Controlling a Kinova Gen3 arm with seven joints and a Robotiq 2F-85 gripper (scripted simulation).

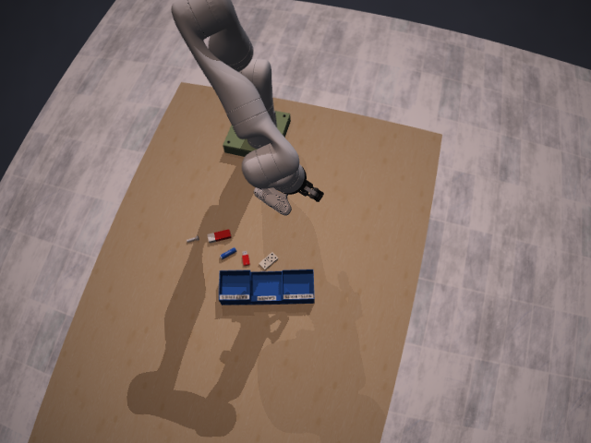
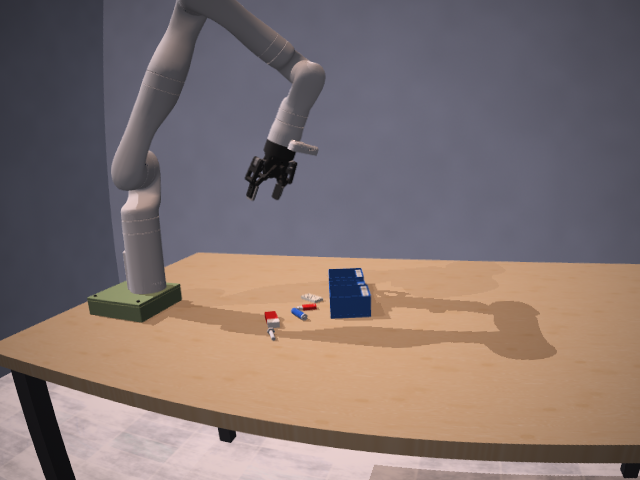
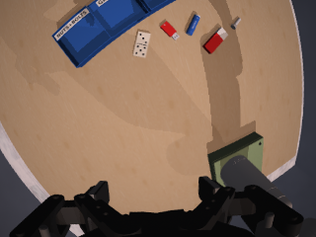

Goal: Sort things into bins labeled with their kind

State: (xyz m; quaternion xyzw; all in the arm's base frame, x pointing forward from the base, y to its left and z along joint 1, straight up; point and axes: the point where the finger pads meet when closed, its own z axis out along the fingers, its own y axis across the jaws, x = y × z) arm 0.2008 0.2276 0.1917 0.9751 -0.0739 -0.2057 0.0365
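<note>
Three joined blue bins (image 1: 266, 287) with white labels stand on the wooden table; they also show in the side view (image 2: 349, 292) and in the wrist view (image 3: 118, 10). Beside them lie a white domino (image 1: 269, 260) (image 3: 141, 43), a small red USB stick (image 1: 246, 257) (image 3: 169, 30), a blue battery (image 1: 228, 253) (image 3: 193, 24), a red and white block (image 1: 219, 234) (image 3: 216, 39) and a small grey bolt (image 1: 191, 239) (image 3: 236, 23). My gripper (image 2: 264, 192) is open and empty, high above the table, well clear of everything. Its fingers show at the bottom of the wrist view (image 3: 154, 207).
The arm's green base (image 1: 258, 131) stands at the far end of the table, behind the objects. One bin label reads 'NUTS + BOLTS'; the others are too small to read surely.
</note>
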